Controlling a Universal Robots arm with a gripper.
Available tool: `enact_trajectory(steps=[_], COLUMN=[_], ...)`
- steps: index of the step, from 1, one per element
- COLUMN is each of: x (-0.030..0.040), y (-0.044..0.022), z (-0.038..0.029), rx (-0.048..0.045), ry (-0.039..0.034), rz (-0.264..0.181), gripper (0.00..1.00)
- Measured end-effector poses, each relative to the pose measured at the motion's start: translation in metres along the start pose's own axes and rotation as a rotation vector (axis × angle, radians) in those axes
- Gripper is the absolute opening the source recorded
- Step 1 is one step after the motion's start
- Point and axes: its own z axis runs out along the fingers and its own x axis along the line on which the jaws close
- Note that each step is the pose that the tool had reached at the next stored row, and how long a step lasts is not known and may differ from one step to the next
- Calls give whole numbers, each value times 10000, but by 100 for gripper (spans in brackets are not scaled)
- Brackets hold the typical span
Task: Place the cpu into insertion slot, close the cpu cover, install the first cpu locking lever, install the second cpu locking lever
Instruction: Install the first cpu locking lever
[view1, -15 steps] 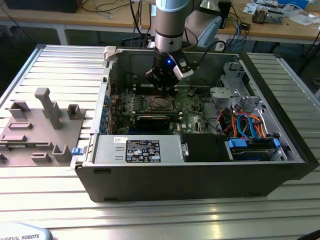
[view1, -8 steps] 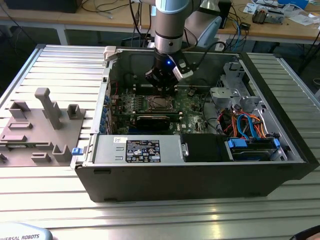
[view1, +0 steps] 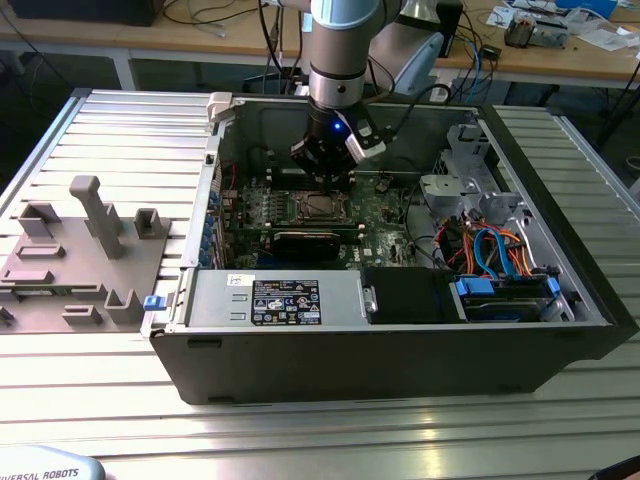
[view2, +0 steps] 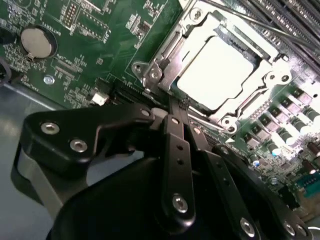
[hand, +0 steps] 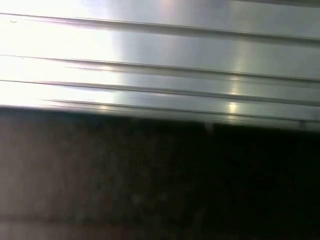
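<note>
Your gripper (view2: 172, 107) sits low inside the open computer case (view1: 560, 330), fingers drawn together with nothing between them, tips meeting at the near edge of the insertion slot (view2: 227, 120). In the second wrist view the cpu (view2: 217, 72) lies flat in that slot, upper right of centre, just beyond the fingertips. The cpu cover (view2: 270, 52) appears already down around the chip. In the exterior view the socket sits mid-frame on the green motherboard (view1: 385, 215), directly beneath your arm (view1: 340, 50). Lever positions: cannot tell.
</note>
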Motion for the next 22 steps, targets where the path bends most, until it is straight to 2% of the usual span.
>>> enact_trajectory(steps=[4,22], x=[-1,-14], y=[1,-39], z=[-54,-5], rx=[-1,-2], ry=[0,32], rz=[0,2], gripper=[11,11])
